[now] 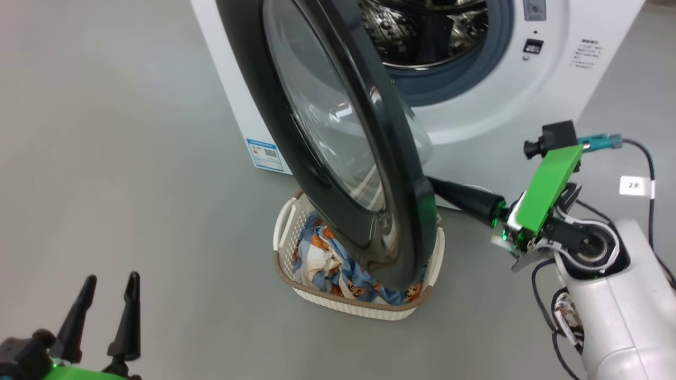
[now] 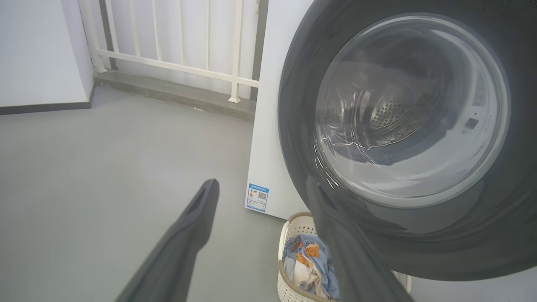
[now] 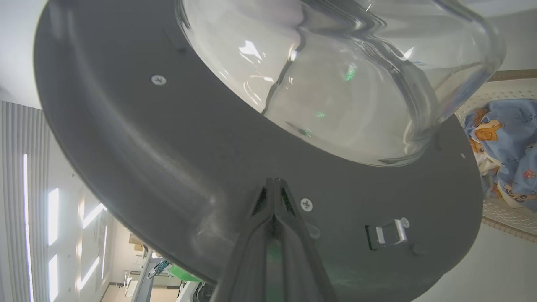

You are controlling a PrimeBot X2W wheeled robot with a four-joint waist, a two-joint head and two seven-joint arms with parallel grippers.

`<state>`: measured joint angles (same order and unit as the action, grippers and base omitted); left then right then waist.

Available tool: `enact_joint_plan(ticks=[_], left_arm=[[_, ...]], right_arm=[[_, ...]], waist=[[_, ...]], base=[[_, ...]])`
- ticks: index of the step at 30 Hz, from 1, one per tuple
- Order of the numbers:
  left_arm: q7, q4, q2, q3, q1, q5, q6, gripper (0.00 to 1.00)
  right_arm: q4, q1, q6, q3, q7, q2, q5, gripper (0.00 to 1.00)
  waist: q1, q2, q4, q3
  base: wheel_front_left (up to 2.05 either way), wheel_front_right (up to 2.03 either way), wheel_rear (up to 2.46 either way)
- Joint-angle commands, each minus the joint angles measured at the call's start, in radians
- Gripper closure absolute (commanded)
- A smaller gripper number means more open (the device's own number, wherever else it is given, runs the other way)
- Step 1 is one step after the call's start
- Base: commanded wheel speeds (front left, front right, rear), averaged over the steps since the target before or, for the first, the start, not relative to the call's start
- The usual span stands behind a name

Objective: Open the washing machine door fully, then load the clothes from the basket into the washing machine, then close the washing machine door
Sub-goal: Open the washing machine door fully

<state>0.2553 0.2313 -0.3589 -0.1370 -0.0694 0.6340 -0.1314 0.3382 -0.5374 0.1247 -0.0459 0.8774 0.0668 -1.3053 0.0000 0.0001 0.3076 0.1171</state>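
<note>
The washing machine (image 1: 475,105) stands at the top with its steel drum (image 1: 422,31) exposed. The washing machine door (image 1: 256,79) is swung partly out, its lower edge hanging over the basket (image 1: 348,306). In the basket lie the clothes (image 1: 327,258), blue with orange bears. My right gripper (image 1: 438,186) is shut, and its tips rest against the door's inner face (image 3: 168,147), just below the glass bowl; the right gripper (image 3: 275,184) holds nothing. My left gripper (image 1: 108,285) stands open low at the left, apart from everything. Past the left gripper (image 2: 262,182) I see the door (image 2: 302,105), the basket (image 2: 289,285) and the clothes (image 2: 308,260).
Grey floor surrounds the machine. A blue label sticker (image 1: 264,153) sits low on its side. A white railing (image 2: 176,63) and a raised sill run behind it. A black cable with a white tag (image 1: 636,184) hangs by my right arm. The door's metal latch (image 3: 390,233) is right of my fingers.
</note>
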Motion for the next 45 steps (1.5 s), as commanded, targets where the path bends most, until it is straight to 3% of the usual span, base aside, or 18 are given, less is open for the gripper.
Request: enact_joint_plan(ticks=[1,22,42,43,44,45], left_arm=[[0.006,-0.011,-0.026,0.039,-0.005,-0.013,0.001,0.00],[0.006,0.023,-0.011,0.030,-0.003,-0.045,0.001,0.00],[0.006,0.021,-0.005,0.046,-0.002,-0.050,0.001,0.00],[0.006,0.020,-0.004,0.048,0.000,-0.052,0.001,0.00],[0.006,0.017,-0.003,0.051,0.004,-0.054,0.001,0.00],[0.006,0.017,-0.003,0.051,0.005,-0.055,0.001,0.00]], right_arm=[[-0.031,0.005,0.006,-0.034,0.002,-0.017,-0.012,1.00],[-0.061,0.073,0.006,-0.133,-0.024,-0.017,-0.112,1.00],[-0.075,0.066,0.006,-0.129,-0.076,-0.013,-0.107,0.98],[-0.082,0.069,0.006,-0.125,-0.080,-0.010,-0.106,0.87],[-0.099,0.077,0.006,-0.116,-0.090,-0.005,-0.105,0.52],[-0.108,0.082,0.006,-0.112,-0.094,-0.004,-0.106,0.25]], waist=[[0.0000,-0.0001,0.018,-0.018],[0.0000,-0.0001,0.158,-0.065],[0.0000,-0.0001,0.117,-0.065],[0.0000,-0.0001,0.112,-0.067],[0.0000,-0.0001,0.101,-0.070],[0.0000,-0.0001,0.095,-0.072]], base=[[0.00,0.00,0.00],[0.00,0.00,0.00],[0.00,0.00,0.00],[0.00,0.00,0.00],[0.00,0.00,0.00],[0.00,0.00,0.00]])
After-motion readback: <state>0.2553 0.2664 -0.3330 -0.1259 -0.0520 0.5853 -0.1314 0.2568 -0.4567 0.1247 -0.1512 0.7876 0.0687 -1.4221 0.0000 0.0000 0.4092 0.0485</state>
